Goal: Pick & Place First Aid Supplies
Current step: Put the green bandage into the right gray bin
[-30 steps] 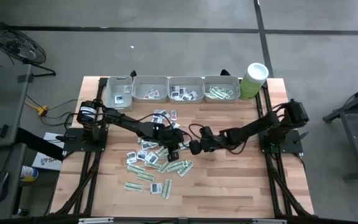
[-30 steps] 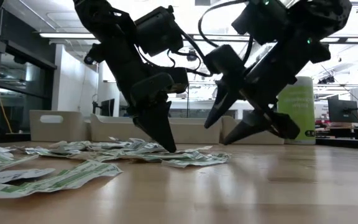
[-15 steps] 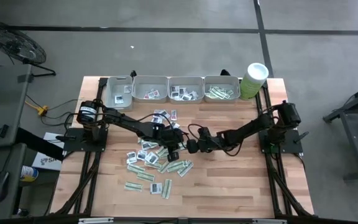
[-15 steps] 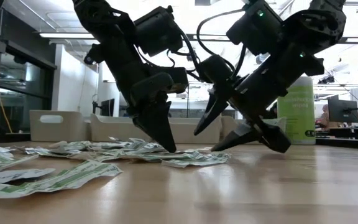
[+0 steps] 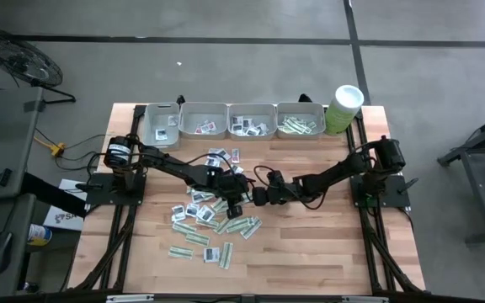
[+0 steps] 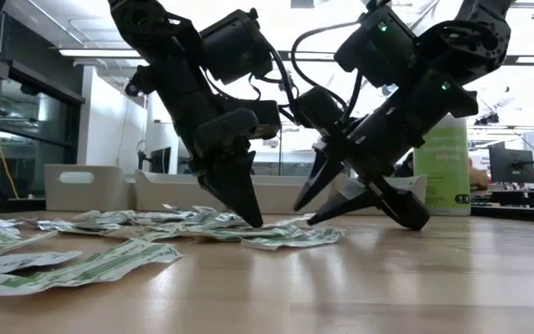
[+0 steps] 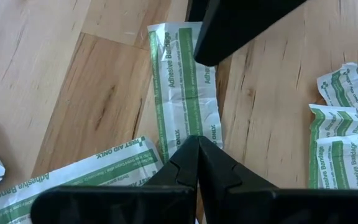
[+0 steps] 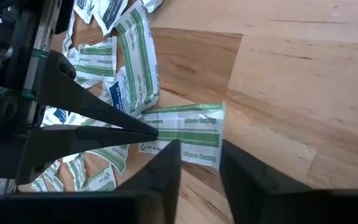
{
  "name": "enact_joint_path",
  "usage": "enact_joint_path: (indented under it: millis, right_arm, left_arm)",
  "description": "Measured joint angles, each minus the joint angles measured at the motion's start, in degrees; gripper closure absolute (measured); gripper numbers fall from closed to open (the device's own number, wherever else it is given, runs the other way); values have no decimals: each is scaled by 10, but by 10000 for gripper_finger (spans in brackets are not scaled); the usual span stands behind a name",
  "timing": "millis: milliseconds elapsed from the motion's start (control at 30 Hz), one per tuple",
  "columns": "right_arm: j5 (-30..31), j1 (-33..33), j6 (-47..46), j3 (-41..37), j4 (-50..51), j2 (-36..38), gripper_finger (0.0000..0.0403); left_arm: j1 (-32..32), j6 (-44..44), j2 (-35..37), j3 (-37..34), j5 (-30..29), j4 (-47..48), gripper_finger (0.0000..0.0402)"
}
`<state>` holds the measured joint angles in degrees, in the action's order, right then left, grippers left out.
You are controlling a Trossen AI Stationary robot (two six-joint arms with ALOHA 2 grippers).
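Several green-white strip sachets and squarish white sachets (image 5: 199, 217) lie scattered flat on the table's middle and left. My left gripper (image 5: 235, 209) is shut, pointing down at one end of a green-white strip (image 7: 184, 93), which lies flat on the wood. My right gripper (image 6: 305, 213) is open and slants down from the table's right. In the right wrist view its fingers (image 8: 166, 171) stand on either side of that strip's other end (image 8: 197, 134); I cannot tell whether they touch it. My left gripper presses its shut fingertips (image 7: 197, 144) down on the near end of the green-white strip (image 7: 188, 127), coming from above. The strip lies flat on the table and runs away from the tips. Whether any of the strip is pinched between the fingers does not show.
A row of grey trays (image 5: 226, 120) stands along the far edge, some holding sachets, with a pale green tub (image 5: 344, 107) at its right end. Bare wood (image 5: 327, 244) lies to the right and near side of the pile.
My right gripper has moved toward the table's left and down, closing on the strip beside my left gripper. My left gripper and the sachets have kept still.
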<state>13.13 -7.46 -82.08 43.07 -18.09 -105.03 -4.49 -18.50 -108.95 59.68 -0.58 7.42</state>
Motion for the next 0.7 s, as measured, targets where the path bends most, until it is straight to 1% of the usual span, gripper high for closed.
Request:
enact_joint_path:
  millis: [233, 333, 433, 600, 700]
  right_arm:
    - [0, 0, 14, 0, 2, 0, 394]
    - [-2, 0, 20, 0, 2, 0, 396]
    - [-8, 1, 24, 0, 2, 0, 400]
    - [-19, 3, 28, 0, 5, 0, 402]
    - [-22, 4, 28, 0, 10, 0, 402]
  left_arm:
    - [0, 0, 0, 0, 0, 0, 401]
    - [0, 2, 0, 0, 0, -1, 397]
    - [0, 2, 0, 0, -4, -1, 385]
    - [0, 19, 14, -1, 2, 9, 342]
    - [4, 34, 42, -4, -5, 53, 311]
